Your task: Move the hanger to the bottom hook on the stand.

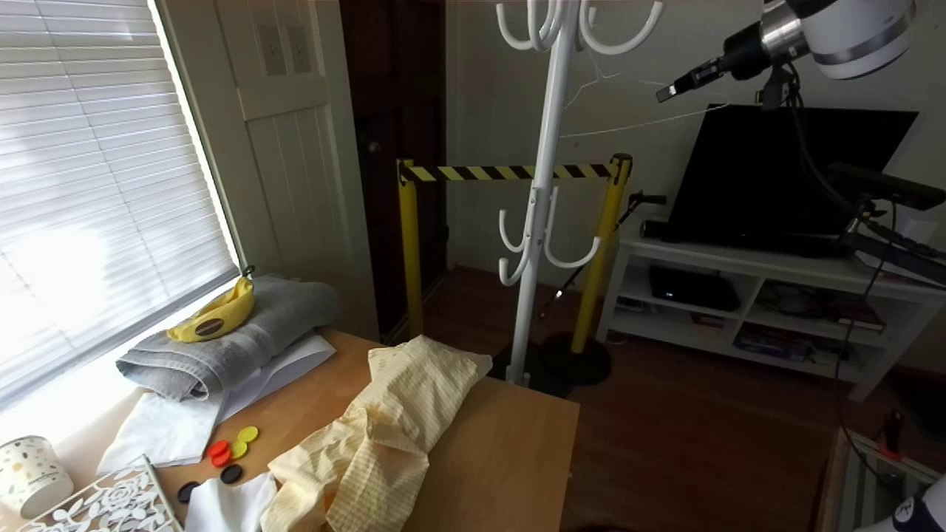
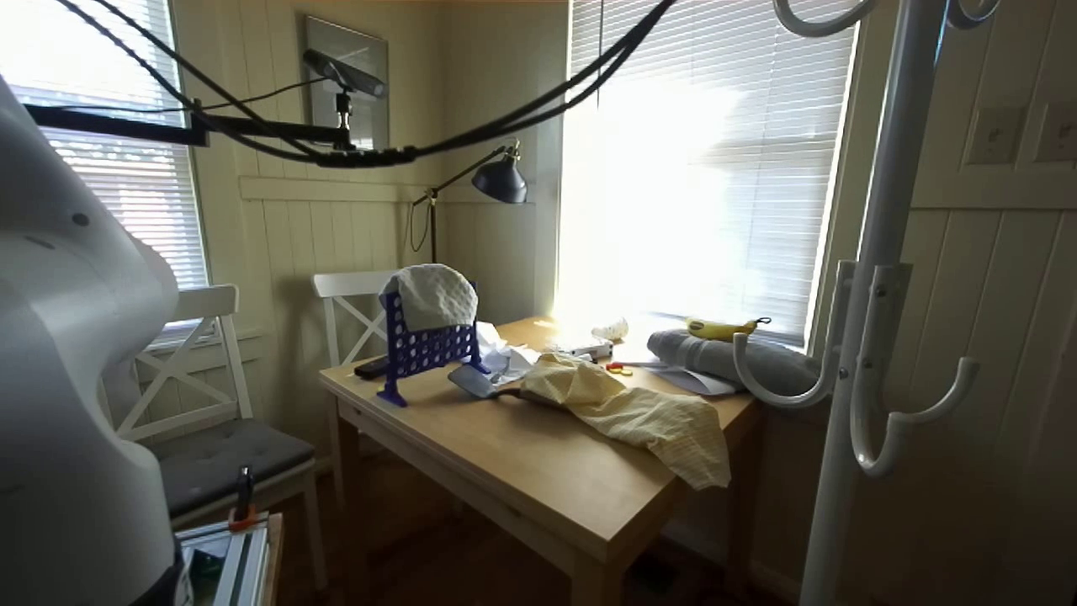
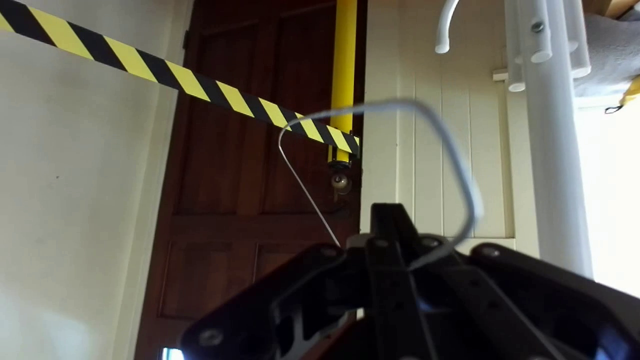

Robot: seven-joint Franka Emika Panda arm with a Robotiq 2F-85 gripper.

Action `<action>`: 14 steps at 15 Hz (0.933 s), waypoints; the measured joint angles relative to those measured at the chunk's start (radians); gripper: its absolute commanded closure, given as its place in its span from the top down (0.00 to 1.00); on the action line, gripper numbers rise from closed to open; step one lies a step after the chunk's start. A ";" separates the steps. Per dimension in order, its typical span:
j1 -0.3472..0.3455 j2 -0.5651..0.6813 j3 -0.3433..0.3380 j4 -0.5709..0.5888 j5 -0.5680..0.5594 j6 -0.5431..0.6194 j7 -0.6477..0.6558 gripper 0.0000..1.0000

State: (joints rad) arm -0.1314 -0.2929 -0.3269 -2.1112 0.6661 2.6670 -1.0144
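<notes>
The white stand point(image 1: 545, 148) rises beyond the table's corner, with upper hooks point(image 1: 621, 48) and lower hooks point(image 1: 573, 260). Its pole point(image 2: 875, 210) and lower hooks point(image 2: 909, 429) also show in an exterior view at the right. My gripper point(image 1: 667, 94) is shut on the thin white wire hanger point(image 1: 635, 128), up to the right of the pole between the two tiers. The hanger reaches left toward the pole; whether it touches cannot be told. In the wrist view, the hanger point(image 3: 462, 172) loops up from the jaws point(image 3: 392, 212), left of the pole point(image 3: 555, 150).
A yellow-and-black barrier point(image 1: 484, 173) stands behind the stand. A wooden table point(image 1: 517, 436) bears a yellow cloth point(image 1: 399, 414) and a grey towel point(image 1: 281, 318). A white console point(image 1: 768, 258) with a black television point(image 1: 783, 177) stands behind the arm.
</notes>
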 measured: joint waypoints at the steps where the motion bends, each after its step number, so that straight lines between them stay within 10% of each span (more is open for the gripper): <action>1: 0.009 0.000 0.000 -0.017 0.012 0.017 -0.011 0.00; 14: 0.107 0.006 -0.006 -0.066 0.204 0.160 -0.160 0.00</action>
State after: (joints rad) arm -0.0242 -0.2871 -0.3329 -2.1770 0.8704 2.8271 -1.1746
